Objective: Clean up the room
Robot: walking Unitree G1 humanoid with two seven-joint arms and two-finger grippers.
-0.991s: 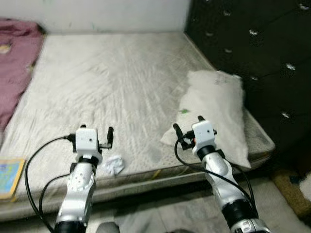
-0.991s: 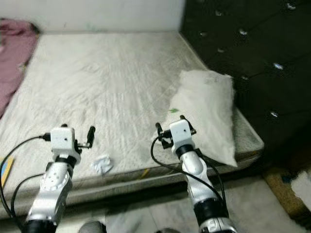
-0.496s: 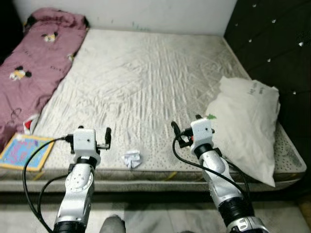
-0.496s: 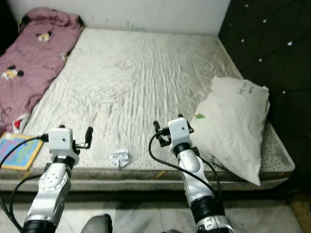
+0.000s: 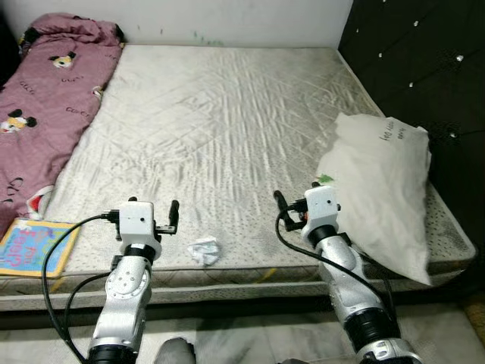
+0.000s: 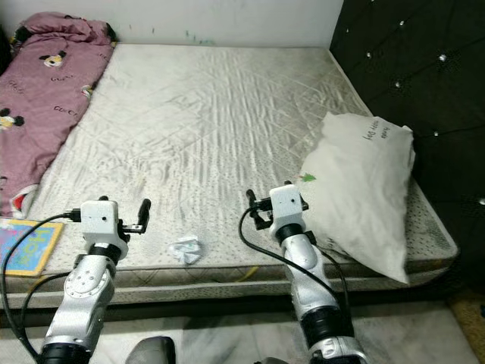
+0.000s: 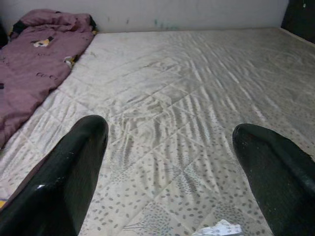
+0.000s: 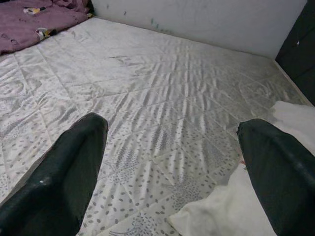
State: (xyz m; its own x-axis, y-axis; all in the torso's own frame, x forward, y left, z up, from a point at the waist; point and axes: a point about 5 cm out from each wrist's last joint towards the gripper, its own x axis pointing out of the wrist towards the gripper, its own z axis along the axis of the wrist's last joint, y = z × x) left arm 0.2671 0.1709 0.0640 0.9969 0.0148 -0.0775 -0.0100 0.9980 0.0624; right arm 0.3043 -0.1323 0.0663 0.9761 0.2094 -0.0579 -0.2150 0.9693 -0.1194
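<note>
While both arms reach forward over the mattress's (image 5: pixel 227 129) near edge, the left gripper (image 5: pixel 151 220) and right gripper (image 5: pixel 297 206) hover with fingers spread wide, holding nothing. Between them, nearer the left one, a crumpled paper (image 5: pixel 204 249) lies by that edge. Along the right edge rests a white pillow (image 5: pixel 379 189).

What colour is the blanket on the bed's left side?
Pinkish-purple blanket with cartoon mouse prints, clearest in the left eye view.

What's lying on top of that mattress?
On the mattress lie a white pillow, a pink blanket, a colourful book and a crumpled paper. Whatever is beneath the pillow and blanket is covered.
</note>
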